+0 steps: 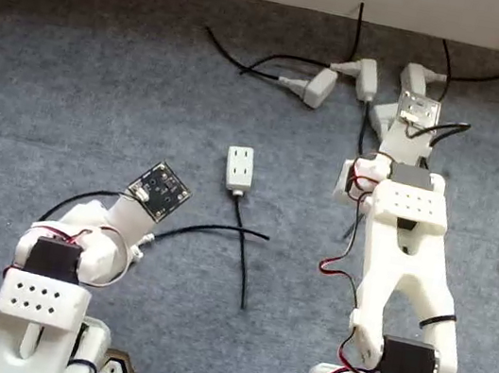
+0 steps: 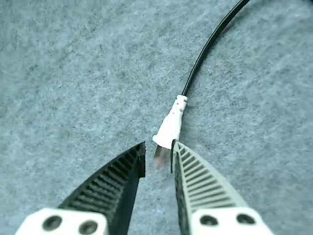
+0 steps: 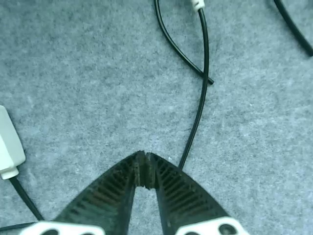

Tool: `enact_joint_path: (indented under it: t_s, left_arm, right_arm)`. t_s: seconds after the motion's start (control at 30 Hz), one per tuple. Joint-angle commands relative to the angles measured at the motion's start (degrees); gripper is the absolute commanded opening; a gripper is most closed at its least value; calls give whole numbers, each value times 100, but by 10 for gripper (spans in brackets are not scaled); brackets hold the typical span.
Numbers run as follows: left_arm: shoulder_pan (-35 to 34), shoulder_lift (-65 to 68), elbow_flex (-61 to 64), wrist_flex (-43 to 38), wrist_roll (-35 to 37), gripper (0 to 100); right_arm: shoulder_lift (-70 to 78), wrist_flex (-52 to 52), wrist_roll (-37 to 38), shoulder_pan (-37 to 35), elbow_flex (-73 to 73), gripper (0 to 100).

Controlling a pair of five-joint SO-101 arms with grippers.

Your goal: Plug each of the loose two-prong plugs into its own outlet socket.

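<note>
Count: one outlet socket (image 1: 239,168) at centre; at least three white connectors (image 1: 319,85) at its 1 o'clock. Left gripper (image 2: 158,148) part-open around the prongs of one plug (image 2: 169,128). Right gripper (image 3: 145,156) closed, empty.

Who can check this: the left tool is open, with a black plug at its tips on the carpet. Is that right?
No. The plug is white, not black; the left wrist view shows it. The rest holds: left tool open, carpet beneath.
</note>
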Motion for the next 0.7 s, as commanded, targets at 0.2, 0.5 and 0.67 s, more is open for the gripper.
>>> enact_joint_path:
  t_s: [0.2, 0.5, 0.67]
  left_arm:
    - [-330, -66, 13, -132, -633, 98]
    - [-646, -4, 136, -1257, 70, 98]
    - [-224, -4, 312, -1582, -800, 98]
  right_arm:
    - [-40, -84, -53, 57, -22, 6]
    - [-31, -92, -53, 22, -31, 6]
    - [-31, -92, -53, 22, -13, 6]
